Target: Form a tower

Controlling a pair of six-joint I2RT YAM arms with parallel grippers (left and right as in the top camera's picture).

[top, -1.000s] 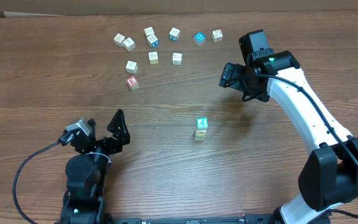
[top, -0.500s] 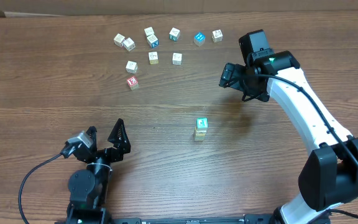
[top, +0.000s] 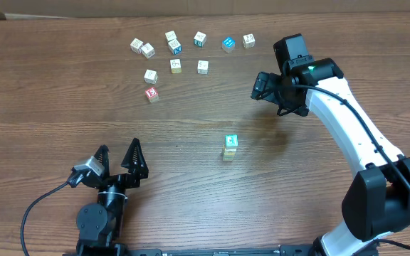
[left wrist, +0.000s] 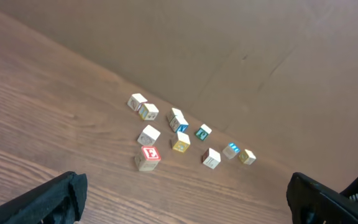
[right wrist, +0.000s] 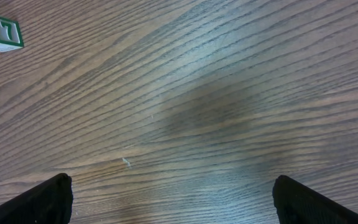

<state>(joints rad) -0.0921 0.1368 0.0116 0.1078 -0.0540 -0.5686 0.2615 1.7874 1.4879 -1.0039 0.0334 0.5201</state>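
The wooden table (top: 41,92) carries everything. The right arm (top: 347,121) reaches in from the near right corner, and the right gripper (top: 260,87) hangs over bare wood right of centre with its jaws apart and nothing between them. The left gripper (top: 116,160) sits by the near edge, left of centre, jaws likewise spread wide and empty. The tower (top: 230,146) stands near the middle of the table, a narrow stack with a teal-faced cube on top, well apart from both grippers. Loose letter cubes (top: 173,50) lie scattered along the far edge, a red one (top: 151,94) nearest the centre. The stack looks slender, so a finger brushing it while bringing another cube in would likely topple it. Setting a cube down off-centre could do the same.
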